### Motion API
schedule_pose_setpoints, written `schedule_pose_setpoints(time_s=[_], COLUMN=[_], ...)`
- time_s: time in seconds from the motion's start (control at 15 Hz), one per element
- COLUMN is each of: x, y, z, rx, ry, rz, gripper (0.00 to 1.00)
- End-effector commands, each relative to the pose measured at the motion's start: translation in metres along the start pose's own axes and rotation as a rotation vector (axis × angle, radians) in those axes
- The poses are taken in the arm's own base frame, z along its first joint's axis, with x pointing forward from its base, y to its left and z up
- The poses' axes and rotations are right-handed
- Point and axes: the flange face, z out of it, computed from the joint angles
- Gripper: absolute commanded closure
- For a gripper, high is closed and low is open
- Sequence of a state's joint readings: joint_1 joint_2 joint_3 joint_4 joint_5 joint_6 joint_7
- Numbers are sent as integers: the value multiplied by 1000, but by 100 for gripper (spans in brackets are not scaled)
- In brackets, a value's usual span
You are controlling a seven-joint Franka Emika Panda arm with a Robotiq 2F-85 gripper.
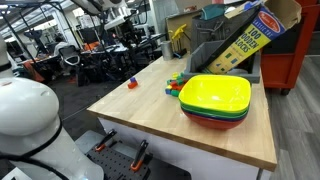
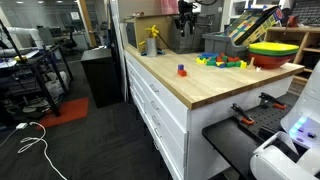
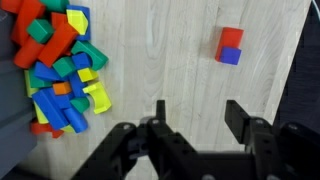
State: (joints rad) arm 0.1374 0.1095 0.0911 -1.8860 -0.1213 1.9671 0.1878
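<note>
— Hand [image 3: 200, 125] status?
— Hanging spread above the counter [image 3: 160, 60], pinching nothing.
— And the blue-on-red block stack [image 3: 231, 45]?
— Standing just ahead of the fingers [image 3: 240, 120], well apart from the block pile [image 3: 55, 70].

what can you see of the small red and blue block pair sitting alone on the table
The block pair is a red oblong block touching a blue cube, both plain, solid-coloured and painted-looking, possibly wood. In an exterior view the pair seems to be blue stacked on red, standing upright. It rests on the pale wooden table top, well apart from the multicolour block pile. The open claw hangs clear of it, and nothing else touches it.
</note>
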Motion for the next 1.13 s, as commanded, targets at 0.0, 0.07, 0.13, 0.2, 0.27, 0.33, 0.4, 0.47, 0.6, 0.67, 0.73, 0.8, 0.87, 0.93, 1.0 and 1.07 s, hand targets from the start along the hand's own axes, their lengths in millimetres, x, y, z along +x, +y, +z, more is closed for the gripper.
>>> schedule_pose_setpoints(time_s=[0.0,0.07,0.13,0.2,0.27,0.33,0.4,0.47,0.6,0.67,0.73,0.8,0.87,0.93,1.0,1.07], x=[6,6,7,8,8,7,5,4,1,0,-1,-3,-5,2,2,2], y=[19,24,29,33,36,38,41,43,48,50,51,52,52,47,47,47], z=[-4,-5,-6,-7,-8,-9,-11,-13,-16,-18,-20,-22,-25,-12,-13,-12], rx=[11,27,51,68,90,101,111,116,116,119,116,116,111,99,99,99], ry=[-54,-70,-82,-93,-108,-119,-124,-130,-136,-136,-134,-133,-143,-124,-125,-126], rz=[62,79,99,111,120,128,134,140,146,146,150,154,172,148,148,147], gripper=[7,1,0,0,0,0,0,0,0,0,0,0,0,0,0,0])
